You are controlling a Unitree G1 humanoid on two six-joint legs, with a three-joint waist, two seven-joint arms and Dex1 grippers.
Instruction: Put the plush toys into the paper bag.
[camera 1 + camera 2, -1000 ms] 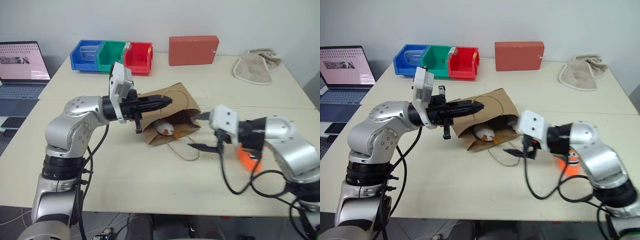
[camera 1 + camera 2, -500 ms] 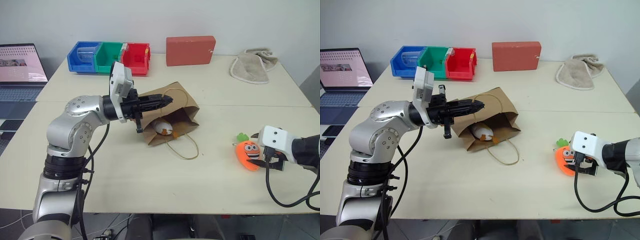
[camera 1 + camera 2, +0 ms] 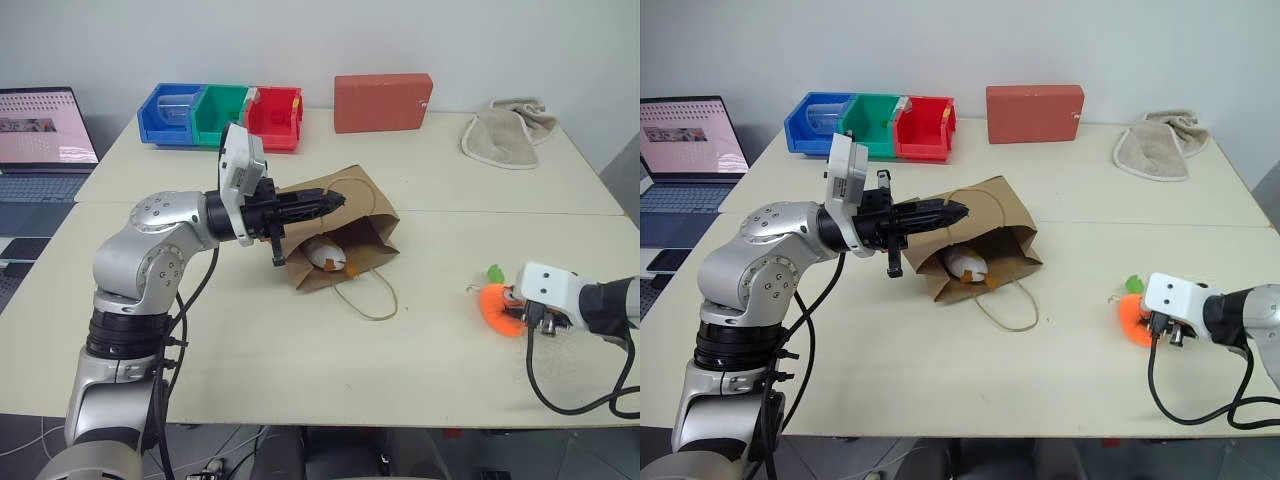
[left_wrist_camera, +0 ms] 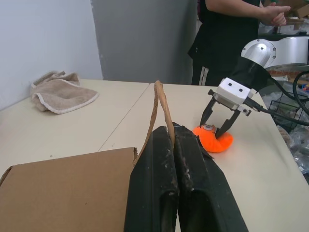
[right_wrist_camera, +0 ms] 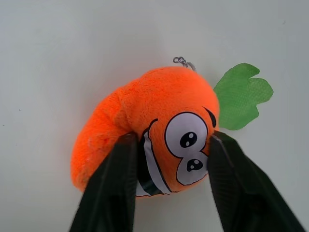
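Note:
The brown paper bag lies on its side mid-table with its mouth toward me. My left gripper is shut on its upper handle and top edge, holding the mouth up. The white egg plush toy rests just inside the mouth. The other handle loop trails on the table. At the front right, the orange carrot plush toy with its green top lies on the table. My right gripper points down onto it, its fingers pressed into both sides of the face.
At the back stand blue, green and red bins, a red rectangular block and a beige towel. A laptop sits on the left. A person in dark clothes stands beyond the table's right end.
My right arm swung from the bag's mouth rightward and down onto the carrot, and its fingers closed in on the toy. The left arm and the bag stayed put.

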